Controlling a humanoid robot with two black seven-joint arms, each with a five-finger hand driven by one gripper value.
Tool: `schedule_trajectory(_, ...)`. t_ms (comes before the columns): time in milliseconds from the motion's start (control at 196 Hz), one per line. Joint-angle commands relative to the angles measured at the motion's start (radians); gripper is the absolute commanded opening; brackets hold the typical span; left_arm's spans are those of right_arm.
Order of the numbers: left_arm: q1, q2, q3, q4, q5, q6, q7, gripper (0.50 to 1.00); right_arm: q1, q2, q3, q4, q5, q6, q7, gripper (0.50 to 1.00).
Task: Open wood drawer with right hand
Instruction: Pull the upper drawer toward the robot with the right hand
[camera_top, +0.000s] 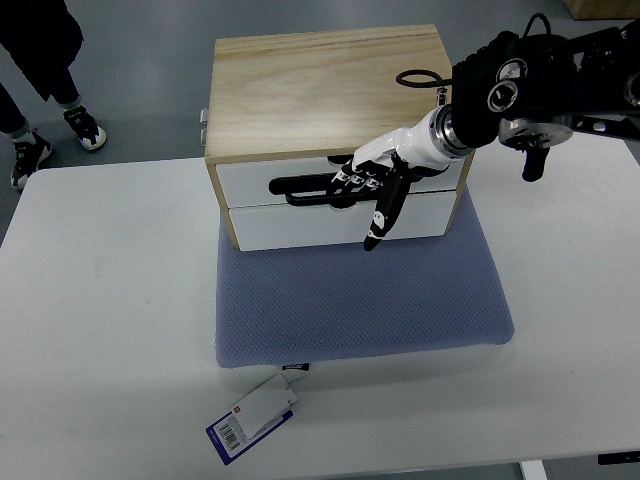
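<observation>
— So what does the wooden box (330, 75) look like?
— Pale wood on top and sides, with two white drawer fronts stacked one over the other. It sits at the far edge of a blue cushion (360, 300) on a white table (100, 330).
— And the handle?
— The upper drawer (260, 182) has a long black handle (300, 187). The right hand (380, 180) comes in from the right, its fingers curled at that handle, while one finger (381, 220) points down across the lower drawer (300, 228).
— Anything inside the drawers?
— Can't tell; both look closed or nearly so.
— What else shows?
— A barcode tag (250, 420) lies near the cushion's front corner, and a person's shoes (50, 140) show on the floor beyond the table.
</observation>
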Motion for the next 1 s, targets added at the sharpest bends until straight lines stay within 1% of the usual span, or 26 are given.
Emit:
schedule_trajectory(0, 0.0, 0.0, 0.0, 0.0, 0.0, 0.0, 0.0, 1.0, 0.003, -0.001, 0.001, 0.006, 0.0, 0.014, 0.0, 0.942)
schedule_trajectory(388, 0.0, 0.0, 0.0, 0.0, 0.0, 0.001, 0.0, 1.0, 0.038, -0.03, 0.001, 0.06, 0.0, 0.067, 0.0, 0.942)
schedule_trajectory(629, 0.0, 0.0, 0.0, 0.0, 0.0, 0.001, 0.0, 1.0, 0.078, -0.081, 0.001, 0.126, 0.0, 0.129, 0.0, 0.942)
schedule_trajectory(802, 0.0, 0.0, 0.0, 0.0, 0.0, 0.0, 0.0, 1.0, 0.078, -0.089, 0.001, 0.146, 0.0, 0.143, 0.0, 0.942)
schedule_trajectory(997, 0.0, 0.0, 0.0, 0.001, 0.0, 0.001, 0.0, 1.0, 0.081, -0.101, 0.002, 0.16, 0.003, 0.179, 0.0, 0.942)
